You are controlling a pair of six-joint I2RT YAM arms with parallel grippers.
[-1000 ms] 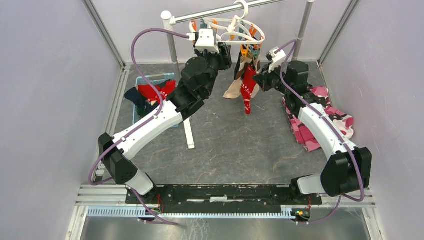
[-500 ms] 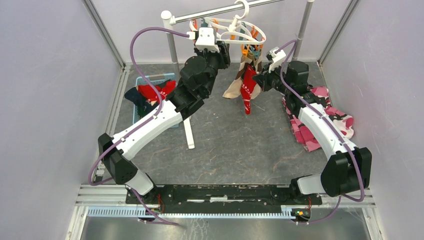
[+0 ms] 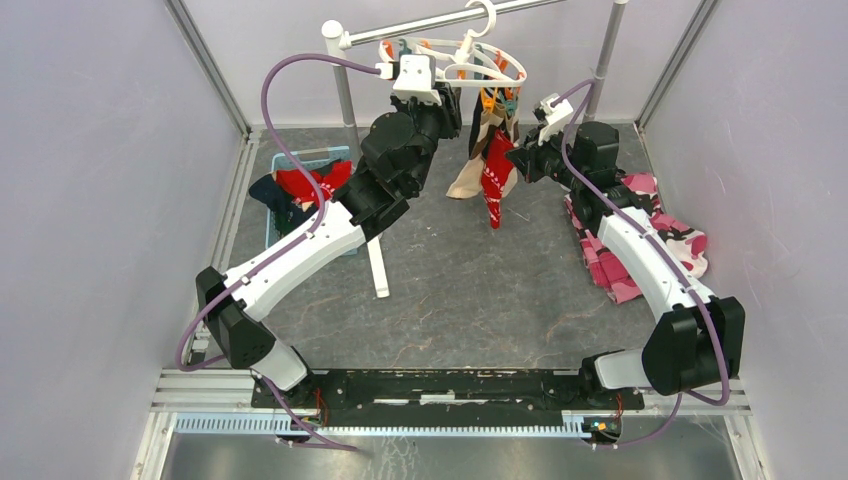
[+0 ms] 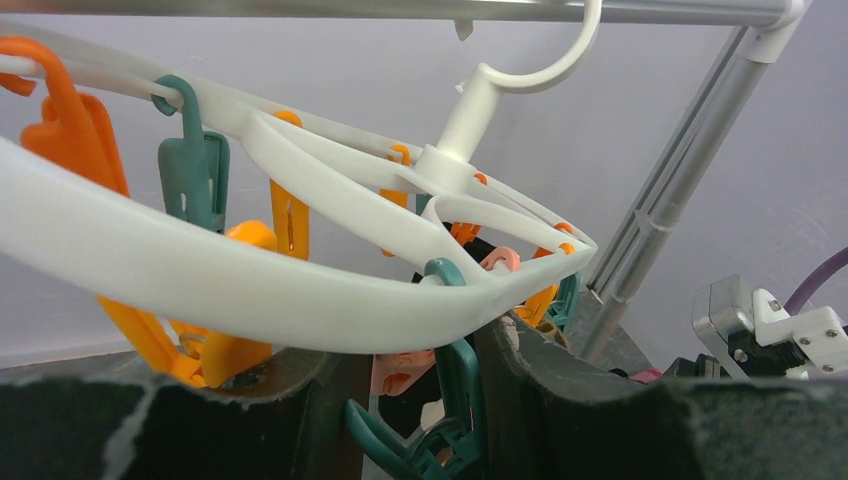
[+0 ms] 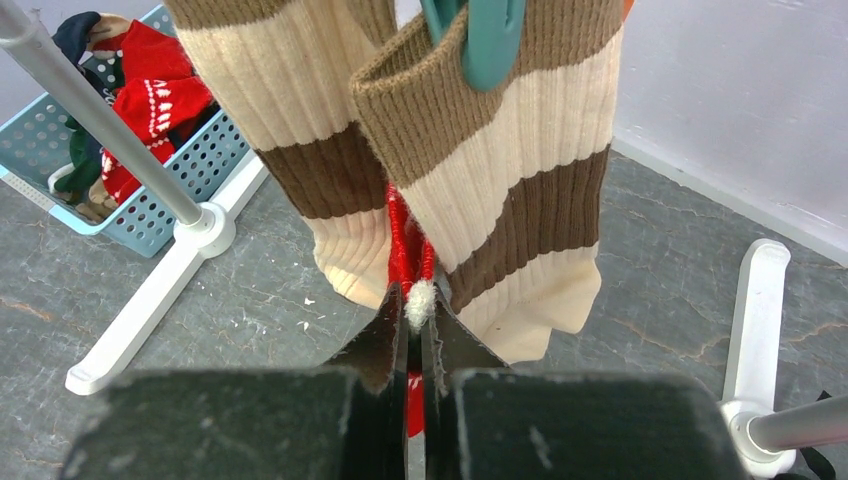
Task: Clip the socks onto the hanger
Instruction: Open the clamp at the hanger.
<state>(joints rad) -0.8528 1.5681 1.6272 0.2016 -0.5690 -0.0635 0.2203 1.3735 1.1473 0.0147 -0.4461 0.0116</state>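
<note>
Top camera looks down from high behind; left wrist camera peers up closely at the shared hanger (image 4: pixel 250 290).

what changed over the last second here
The left claw crept slightly up and right under the white plastic oval-ring hanger, which shifted a little with it. The right claw stayed shut on the red sock; the beige-and-brown striped socks hang clipped as before.
</note>
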